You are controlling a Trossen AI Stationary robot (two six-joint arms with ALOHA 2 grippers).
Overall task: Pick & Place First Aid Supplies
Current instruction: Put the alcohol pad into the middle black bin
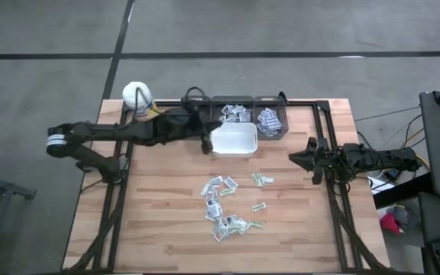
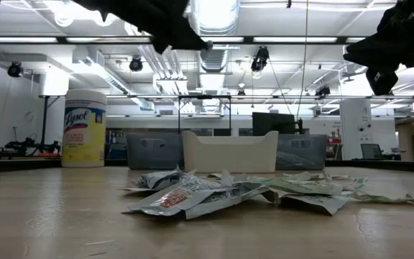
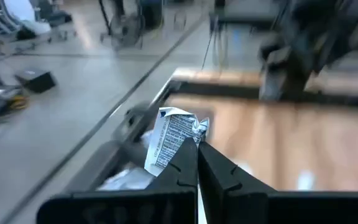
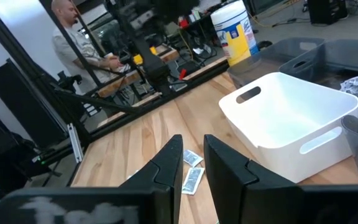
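The left gripper (image 3: 196,144) is clamped on only a corner of a crumpled white paper packet with blue print (image 3: 171,138), above a grey plastic bin (image 1: 234,113), so it might slip free early.

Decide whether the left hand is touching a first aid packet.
Touching. In the left wrist view, the left hand has its fingers shut on a white printed packet, pinching its crumpled edge between the fingertips.
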